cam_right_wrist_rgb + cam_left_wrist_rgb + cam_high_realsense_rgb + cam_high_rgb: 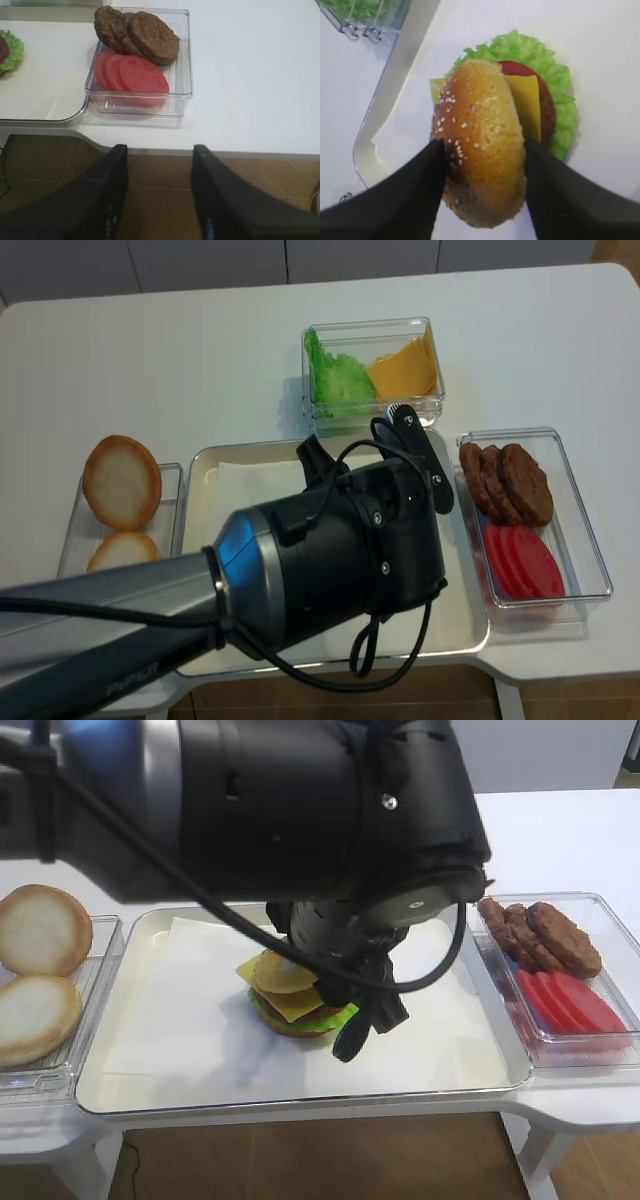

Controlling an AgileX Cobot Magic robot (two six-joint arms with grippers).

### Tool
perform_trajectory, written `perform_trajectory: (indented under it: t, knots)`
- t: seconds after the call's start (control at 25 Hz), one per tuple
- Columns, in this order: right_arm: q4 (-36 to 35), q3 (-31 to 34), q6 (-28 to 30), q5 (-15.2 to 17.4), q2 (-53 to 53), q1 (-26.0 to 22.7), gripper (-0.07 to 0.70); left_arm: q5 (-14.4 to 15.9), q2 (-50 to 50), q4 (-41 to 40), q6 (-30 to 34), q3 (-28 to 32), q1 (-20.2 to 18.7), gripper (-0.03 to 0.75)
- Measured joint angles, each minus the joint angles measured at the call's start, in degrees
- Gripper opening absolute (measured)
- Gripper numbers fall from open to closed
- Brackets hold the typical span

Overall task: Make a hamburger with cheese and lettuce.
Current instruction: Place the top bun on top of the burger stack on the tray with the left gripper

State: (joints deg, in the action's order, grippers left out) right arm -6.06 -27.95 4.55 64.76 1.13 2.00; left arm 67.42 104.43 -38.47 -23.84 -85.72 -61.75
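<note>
Hamburger [295,1003] sits mid-tray on the tabletop, its cheese [525,102] and lettuce [547,75] showing, while my left claw [482,157] pinches the soft, easily squashed top bun [480,140] by its 2 edges and my right claw [159,170] hangs spread, holding nothing.

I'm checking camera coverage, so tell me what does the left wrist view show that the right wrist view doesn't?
Only the left wrist view shows the left gripper shut on the sesame top bun, held over the cheese on the hamburger.

Only the right wrist view shows the open right gripper, off the table edge, and a clear container of loose patties and tomato slices.

Both show the lettuce and the metal tray.
</note>
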Motion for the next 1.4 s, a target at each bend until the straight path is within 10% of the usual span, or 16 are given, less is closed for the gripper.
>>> perform_trajectory:
  t: [1.4]
  knots:
    - [0.00, 0.00, 0.00, 0.00, 0.00, 0.00, 0.321, 1.75, 2.37, -1.14, -4.12, -0.12, 0.00, 0.475]
